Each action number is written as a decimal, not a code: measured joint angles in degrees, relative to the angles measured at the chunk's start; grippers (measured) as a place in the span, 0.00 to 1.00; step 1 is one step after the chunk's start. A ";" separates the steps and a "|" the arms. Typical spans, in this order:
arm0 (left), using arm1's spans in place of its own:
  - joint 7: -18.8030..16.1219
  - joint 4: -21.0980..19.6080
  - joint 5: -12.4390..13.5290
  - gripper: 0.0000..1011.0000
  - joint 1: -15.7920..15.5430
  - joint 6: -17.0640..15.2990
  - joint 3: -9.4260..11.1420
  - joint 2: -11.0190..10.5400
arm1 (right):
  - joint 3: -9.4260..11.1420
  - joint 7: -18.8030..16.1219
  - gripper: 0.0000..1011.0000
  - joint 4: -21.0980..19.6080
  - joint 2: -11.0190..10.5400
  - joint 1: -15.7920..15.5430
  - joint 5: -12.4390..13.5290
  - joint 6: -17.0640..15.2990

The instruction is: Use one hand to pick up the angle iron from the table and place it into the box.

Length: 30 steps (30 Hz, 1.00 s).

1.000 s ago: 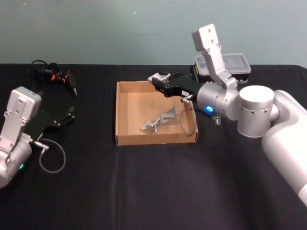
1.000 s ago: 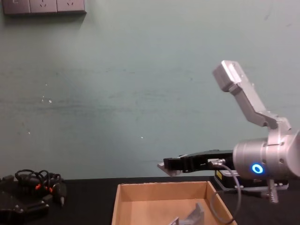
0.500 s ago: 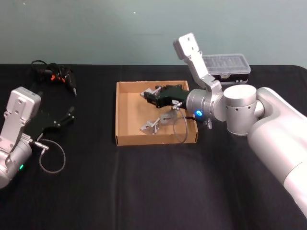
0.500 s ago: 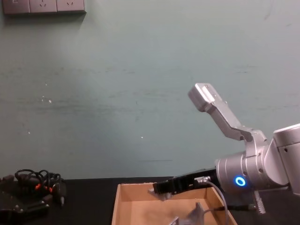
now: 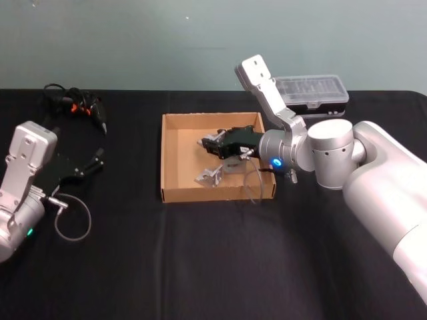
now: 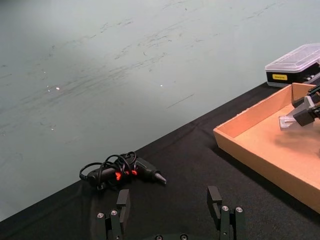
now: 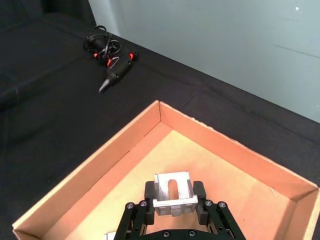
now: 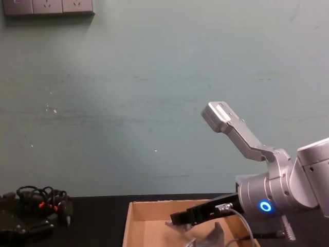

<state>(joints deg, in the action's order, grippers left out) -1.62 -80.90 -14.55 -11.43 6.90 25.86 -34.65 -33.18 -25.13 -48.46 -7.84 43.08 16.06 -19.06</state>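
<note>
The brown cardboard box (image 5: 162,157) sits mid-table on the black tabletop (image 5: 200,253). My right gripper (image 5: 208,143) hovers inside its rim, shut on a silver angle iron (image 5: 215,138). The right wrist view shows that slotted angle iron (image 7: 173,192) clamped between the black fingers (image 7: 148,191) above the box floor (image 7: 200,155). More angle irons (image 5: 213,175) lie on the box floor near its front wall. In the chest view the right gripper (image 8: 177,218) reaches left, low over the box (image 8: 127,226). My left gripper (image 6: 169,202) is parked open at the table's left (image 5: 93,162).
A black corded tool with red marks (image 5: 79,104) lies at the far left of the table. A clear-lidded plastic case (image 5: 313,90) stands behind the box's right corner. A grey cable loop (image 5: 70,220) hangs by the left arm. A teal wall closes the back.
The right gripper carried the angle iron from over the box's far rim down, over the box's inside. The left arm stayed still.
</note>
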 joint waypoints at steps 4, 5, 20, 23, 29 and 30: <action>0.00 0.00 0.00 1.00 0.00 0.00 0.00 0.00 | 0.22 -0.19 0.45 -0.17 -0.06 -0.21 -0.56 -0.38; 0.00 0.00 0.00 1.00 0.00 0.00 0.00 0.00 | 0.29 -0.25 0.45 -0.24 -0.07 -0.27 -0.65 -0.44; 0.00 0.00 0.00 1.00 0.00 0.00 0.00 0.00 | 2.35 -0.10 0.84 -4.45 -0.85 -2.45 -2.41 0.38; 0.00 0.00 0.00 1.00 0.00 0.00 0.00 0.00 | 2.70 0.47 0.92 -7.28 -1.45 -3.48 -2.95 0.72; 0.00 0.00 0.00 1.00 0.00 0.00 0.00 0.00 | 3.46 1.68 0.99 -14.18 -3.09 -6.24 -3.87 1.25; 0.00 0.00 0.00 1.00 0.00 0.00 0.00 0.00 | 3.72 2.20 0.99 -16.50 -3.72 -7.34 -4.19 1.57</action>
<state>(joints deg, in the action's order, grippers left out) -1.62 -80.90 -14.55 -11.43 6.90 25.86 -34.65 -29.46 -22.93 -64.96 -11.56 35.74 11.87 -17.49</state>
